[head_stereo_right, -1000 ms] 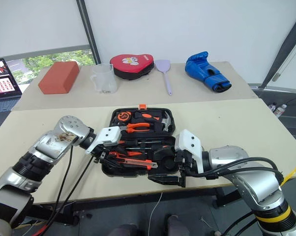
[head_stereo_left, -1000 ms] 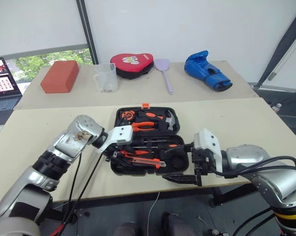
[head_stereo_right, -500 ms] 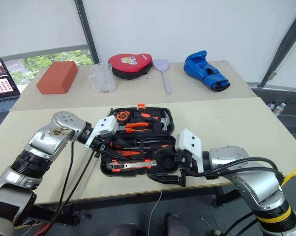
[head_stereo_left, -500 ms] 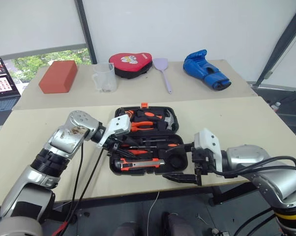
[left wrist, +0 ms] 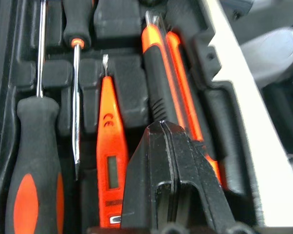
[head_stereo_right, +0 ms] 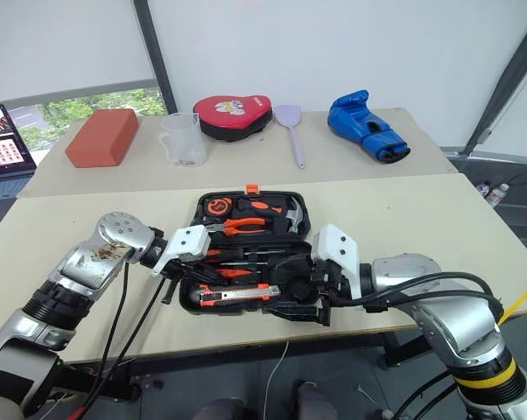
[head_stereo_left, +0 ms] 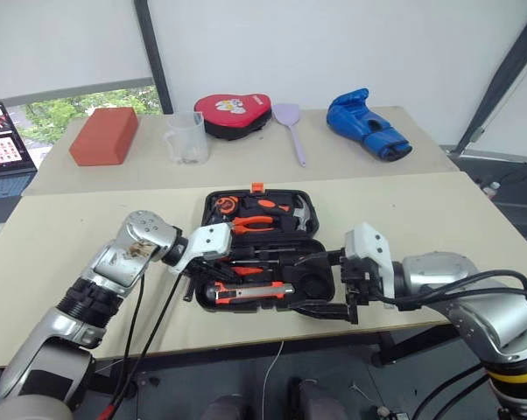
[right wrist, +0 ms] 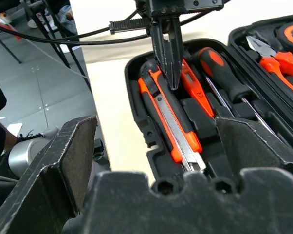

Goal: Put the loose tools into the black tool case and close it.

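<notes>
**Left fingers pressed together over the knife slot, case lying open**

Your black tool case [head_stereo_left: 260, 249] lies open on the near table [head_stereo_left: 62, 236], its small orange latch [head_stereo_left: 258, 186] at the far edge. The far half holds the pliers [head_stereo_left: 265, 224], a hammer [head_stereo_left: 303, 213] and a round orange-and-black tape measure [head_stereo_left: 223, 205].

In the near half, your utility knife [head_stereo_left: 250, 291] sits along the near edge, blade end pointing right. Just beyond it, in the left wrist view, the slim orange tester screwdriver [left wrist: 110, 156] lies in its slot beside the knife, and two black-and-orange-handled screwdrivers [left wrist: 37, 161] lie beside that. The black tape roll [head_stereo_left: 313, 284] rests in the round pocket at the right end of the near half.

Your left gripper [right wrist: 168, 73] reaches in from the left side of the case. Its two fingers [left wrist: 173, 175] are pressed flat together with nothing between them, and their tip hangs over the seam between the knife and the tester; you cannot tell from these views whether the tip touches either tool.

Your right gripper [head_stereo_left: 333, 284] hovers at the near right corner of the case, just beside the tape roll, with its fingers [right wrist: 73, 156] spread wide and holding nothing.

On the far table [head_stereo_left: 351, 153] you have a red brick-shaped block [head_stereo_left: 106, 136], a clear measuring jug [head_stereo_left: 187, 136], a red padded mitt [head_stereo_left: 235, 115], a lilac spatula [head_stereo_left: 291, 127] and a blue boxing glove [head_stereo_left: 367, 126]. A laptop screen [head_stereo_left: 1, 138] shows at the far left.
</notes>
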Motion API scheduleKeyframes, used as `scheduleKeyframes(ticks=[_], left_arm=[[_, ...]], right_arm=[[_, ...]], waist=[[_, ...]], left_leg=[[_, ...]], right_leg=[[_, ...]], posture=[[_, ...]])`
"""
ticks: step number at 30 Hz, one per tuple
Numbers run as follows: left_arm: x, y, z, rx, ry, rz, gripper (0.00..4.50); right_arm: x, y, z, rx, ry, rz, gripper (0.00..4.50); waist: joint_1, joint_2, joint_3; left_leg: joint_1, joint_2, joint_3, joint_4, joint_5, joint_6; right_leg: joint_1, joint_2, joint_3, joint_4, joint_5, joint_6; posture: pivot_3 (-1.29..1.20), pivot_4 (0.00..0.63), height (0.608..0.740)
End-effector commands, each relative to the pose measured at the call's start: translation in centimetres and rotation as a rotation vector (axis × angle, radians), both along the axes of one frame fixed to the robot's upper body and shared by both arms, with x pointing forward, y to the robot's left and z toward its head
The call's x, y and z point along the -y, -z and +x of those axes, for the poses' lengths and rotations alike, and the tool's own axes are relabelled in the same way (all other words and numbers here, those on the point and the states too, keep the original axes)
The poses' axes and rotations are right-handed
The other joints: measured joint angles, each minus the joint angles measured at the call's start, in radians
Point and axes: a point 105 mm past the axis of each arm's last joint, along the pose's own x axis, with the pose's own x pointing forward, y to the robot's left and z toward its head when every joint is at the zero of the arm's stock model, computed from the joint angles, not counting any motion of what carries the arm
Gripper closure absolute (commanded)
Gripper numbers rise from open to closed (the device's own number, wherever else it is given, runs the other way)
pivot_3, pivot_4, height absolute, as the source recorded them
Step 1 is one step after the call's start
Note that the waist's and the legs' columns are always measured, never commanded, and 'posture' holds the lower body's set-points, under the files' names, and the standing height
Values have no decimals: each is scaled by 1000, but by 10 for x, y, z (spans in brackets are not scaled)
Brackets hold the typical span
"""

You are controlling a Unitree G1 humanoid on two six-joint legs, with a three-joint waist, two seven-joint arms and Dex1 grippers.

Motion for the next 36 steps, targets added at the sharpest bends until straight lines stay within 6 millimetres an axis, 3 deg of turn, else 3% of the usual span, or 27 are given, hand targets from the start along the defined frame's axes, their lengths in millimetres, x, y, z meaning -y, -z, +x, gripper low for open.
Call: scheduleKeyframes(ticks=[1,6,10,12,17,20,33,36], left_arm=[[-3,18,-5,-23,27,56,4481],[-6,35,-10,-7,67,107,4481],[-2,34,-8,8,66,89,4481],[1,26,-4,24,58,63,4481],[12,-25,5,17,29,-110,4481],[13,-34,0,4,58,-118,4481],[14,30,0,71,108,84,4481],[12,35,-1,74,120,86,4481]], right_arm=[[-1,-7,1,29,2,3,0],[0,-5,1,26,10,-2,0],[1,-5,1,20,14,3,0],[1,-5,1,18,15,5,0],[1,-5,0,5,13,6,0],[2,-4,-1,-2,9,3,0],[0,-7,-2,-12,11,22,0],[1,-7,-3,-15,14,24,0]], waist=[[0,0,0],[-2,0,-1],[-1,2,-3],[-1,2,-3],[1,2,-3],[0,1,-3],[5,2,-3],[6,2,-3]], left_leg=[[0,0,0,0,0,0],[1,0,0,0,0,0],[1,0,0,0,0,0],[1,0,0,0,0,0],[-1,0,0,0,0,0],[-1,0,0,1,0,0],[0,0,0,1,0,0],[1,0,0,1,0,0]], right_leg=[[0,0,0,0,0,0],[0,0,0,0,0,0],[1,0,0,0,0,0],[1,0,0,0,0,0],[0,0,0,0,0,0],[0,0,0,0,0,0],[1,0,0,0,0,0],[2,0,0,0,0,0]], posture=[[0,150,740],[0,150,740],[0,150,740],[0,150,740],[0,150,740],[0,150,740],[0,150,740],[0,150,740]])
